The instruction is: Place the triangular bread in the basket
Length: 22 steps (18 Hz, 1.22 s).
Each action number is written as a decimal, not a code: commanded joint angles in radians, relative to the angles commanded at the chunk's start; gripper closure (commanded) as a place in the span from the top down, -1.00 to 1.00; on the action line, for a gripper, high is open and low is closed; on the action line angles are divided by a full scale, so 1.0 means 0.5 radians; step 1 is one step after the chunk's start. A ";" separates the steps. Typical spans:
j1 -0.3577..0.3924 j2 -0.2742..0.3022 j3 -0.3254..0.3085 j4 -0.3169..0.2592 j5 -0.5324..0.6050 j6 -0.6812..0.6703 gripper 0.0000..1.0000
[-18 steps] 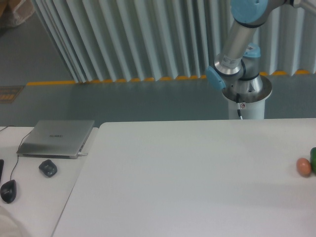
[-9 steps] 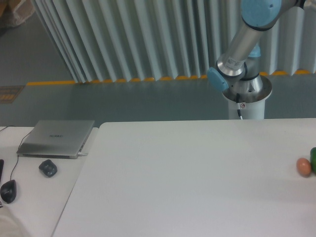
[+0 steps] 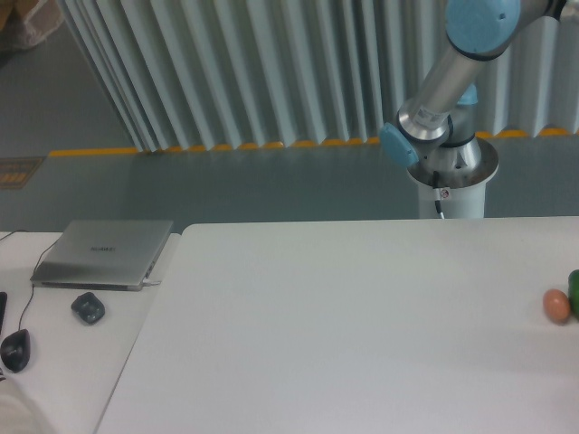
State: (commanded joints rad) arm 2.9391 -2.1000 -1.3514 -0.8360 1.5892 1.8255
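The triangular bread is out of view, and so is the basket. Only the arm's lower links (image 3: 434,99) and its base (image 3: 450,176) show, behind the table's far right edge; the arm leaves the picture at the top right. The gripper is outside the frame.
A white table (image 3: 344,325) fills the lower picture. A small reddish-brown ball (image 3: 556,306) and a dark green thing (image 3: 574,291) lie at its right edge. On the left side desk sit a closed laptop (image 3: 104,253) and two mice (image 3: 88,307) (image 3: 15,349).
The arm's upper link has swung a little to the right. Nothing on the table has moved.
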 joint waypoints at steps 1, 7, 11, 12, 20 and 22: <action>0.000 0.009 0.000 -0.003 0.000 -0.009 1.00; -0.217 0.144 -0.018 -0.254 0.031 -0.245 1.00; -0.411 0.267 -0.018 -0.661 0.012 -0.414 1.00; -0.448 0.279 -0.018 -0.729 0.000 -0.481 1.00; -0.718 0.423 -0.187 -1.101 -0.163 -0.761 1.00; -0.782 0.487 -0.236 -1.141 -0.166 -0.770 1.00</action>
State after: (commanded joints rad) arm 2.5481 -1.8563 -1.4694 -1.4066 1.5064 1.4404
